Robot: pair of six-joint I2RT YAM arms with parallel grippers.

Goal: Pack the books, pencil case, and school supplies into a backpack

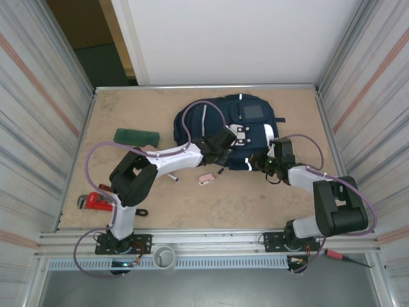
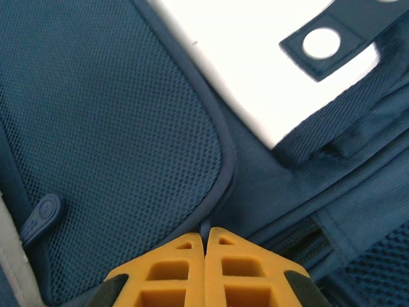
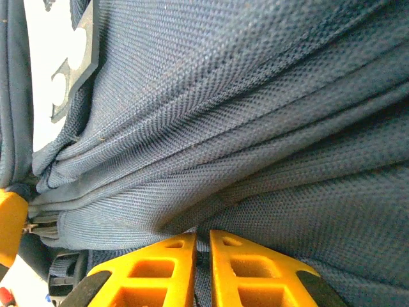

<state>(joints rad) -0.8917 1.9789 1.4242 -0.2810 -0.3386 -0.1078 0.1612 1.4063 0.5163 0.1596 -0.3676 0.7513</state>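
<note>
1. The backpack [image 1: 246, 128] lies flat at the middle-rear of the tabletop [image 1: 268, 198]. Its long axis runs left-to-right, with the grey patch toward the far side. Both arms reach to its near edge.
2. My left fingers [image 2: 176, 272] are closed tight. In the left wrist view, a piped seam beside the mesh pocket runs straight in between the tips, so I read this as a pinch on the backpack's trim. A zip pull [image 2: 39, 217] sits off to their left, untouched.
3. My right fingers [image 3: 252, 268] are drawn nearly together with a fold of navy fabric in the narrow gap. I take that as a grip on the backpack's near-right edge.
4. I judge this step as a two-handed hold to spread or lift the bag. I cannot tell whether any zip is open.
5. The next move turns on the backpack. A small pink eraser lies on bare tabletop just nearer to me than the backpack's near edge, close behind the left fingers, with its long axis roughly left-to-right. The left arm is plainly the nearer one.
6. The marker [image 1: 173, 178] lies further left beside the left forearm. The green pencil case lies beyond it, to the left of the backpack.
7. Any pick therefore falls to the left arm, which would leave the right holding the fabric alone, and that fold could slip.
</note>
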